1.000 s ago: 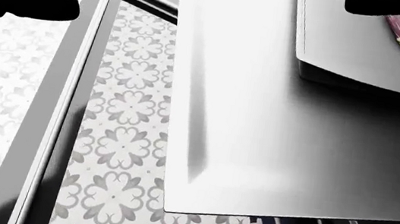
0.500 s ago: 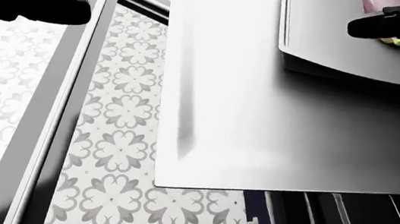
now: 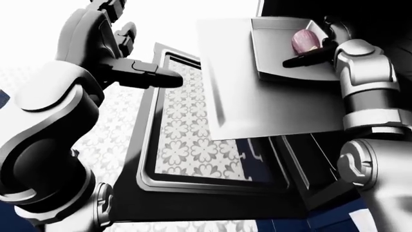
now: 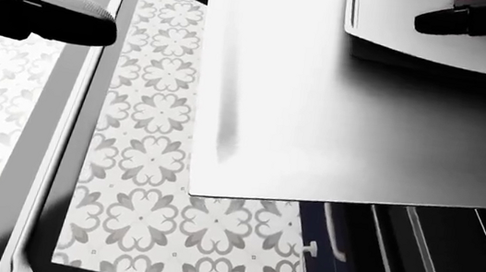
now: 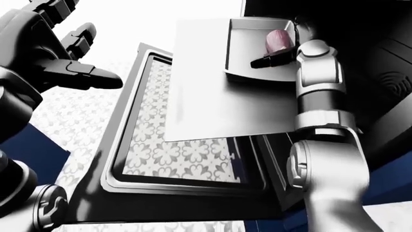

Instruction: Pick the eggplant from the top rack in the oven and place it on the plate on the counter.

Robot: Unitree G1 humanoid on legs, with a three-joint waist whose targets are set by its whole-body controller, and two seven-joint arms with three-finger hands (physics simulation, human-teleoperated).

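up on the pulled-out rack [image 3: 270, 104], in the tray [image 5: 245, 48] at its far end, lies the eggplant [image 3: 303, 40], pink-purple, long axis running up and down in the left-eye view; which end is the stem i cannot tell. my right hand [image 3: 315, 55] is at the eggplant's lower end, one dark finger [image 5: 272, 60] stretched leftward across the tray below it; whether it grips i cannot tell. left of the rack, over the open oven door [image 3: 187, 140], my left hand [image 5: 64, 58] hangs released, fingers spread.
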